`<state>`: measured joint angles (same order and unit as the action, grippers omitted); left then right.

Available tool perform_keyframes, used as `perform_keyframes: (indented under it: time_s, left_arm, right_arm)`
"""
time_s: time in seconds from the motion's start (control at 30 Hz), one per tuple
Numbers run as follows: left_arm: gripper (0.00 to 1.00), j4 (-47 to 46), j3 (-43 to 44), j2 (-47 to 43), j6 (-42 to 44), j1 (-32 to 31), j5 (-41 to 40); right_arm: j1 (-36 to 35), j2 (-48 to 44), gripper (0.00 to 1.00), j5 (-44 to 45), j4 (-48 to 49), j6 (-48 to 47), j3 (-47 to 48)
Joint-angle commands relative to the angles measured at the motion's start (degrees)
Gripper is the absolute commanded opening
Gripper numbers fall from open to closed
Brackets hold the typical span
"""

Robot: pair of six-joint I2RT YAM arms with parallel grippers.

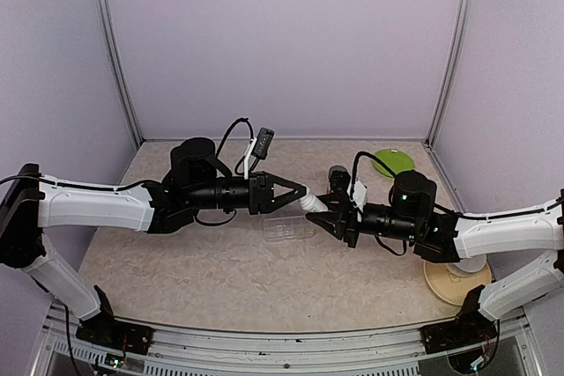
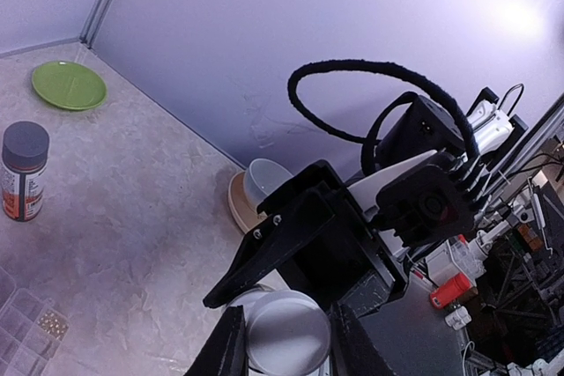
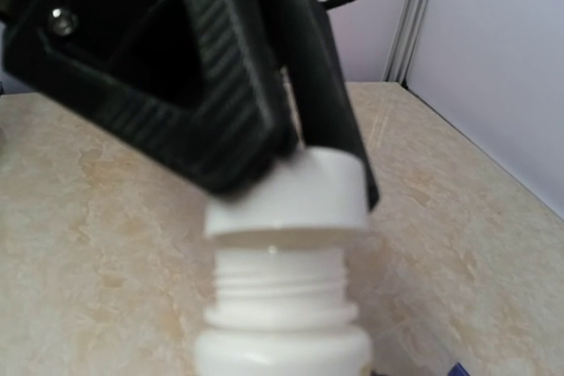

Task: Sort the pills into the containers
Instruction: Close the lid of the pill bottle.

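- White bottle (image 3: 280, 354): smooth plastic with a slight gloss, moulded threads on the neck.
- Screw cap (image 3: 291, 200) atop the bottle: the same white plastic, satin sheen.
- Left gripper (image 3: 295, 173) at the bottle's cap: fingers (image 3: 220, 103) of black matt plastic, finely ridged.
- Pill box (image 1: 288, 229) near the bottle: clear glossy plastic.
- Table (image 1: 220, 279): beige marbled top, matt.
- Green plate (image 2: 69, 84): smooth, faint shine.
- Cable loop (image 2: 352, 66): black woven sleeve, rough.

Clear rectangular pill box (image 1: 288, 228) flat on table (image 1: 176, 261), centre; one of its compartments (image 2: 19, 334) holding small tan pieces (image 2: 53, 324).
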<state>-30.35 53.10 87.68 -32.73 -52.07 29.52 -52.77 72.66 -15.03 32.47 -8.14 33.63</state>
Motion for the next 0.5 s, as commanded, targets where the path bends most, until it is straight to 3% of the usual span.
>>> perform_keyframes:
  time_s: [0.0, 0.47]
  left_arm:
    - [0.24, 0.74, 1.54, 1.11, 0.23, -0.57, -0.75]
    - [0.24, 4.93, 1.26, -1.52, 3.36, -0.57, -3.74]
  right_arm:
    - [-1.75, -0.51, 0.26, 0.65, 1.33, -1.02, 1.93]
    - [-1.82, -2.87, 0.24, 5.31, 0.05, -2.56, 0.64]
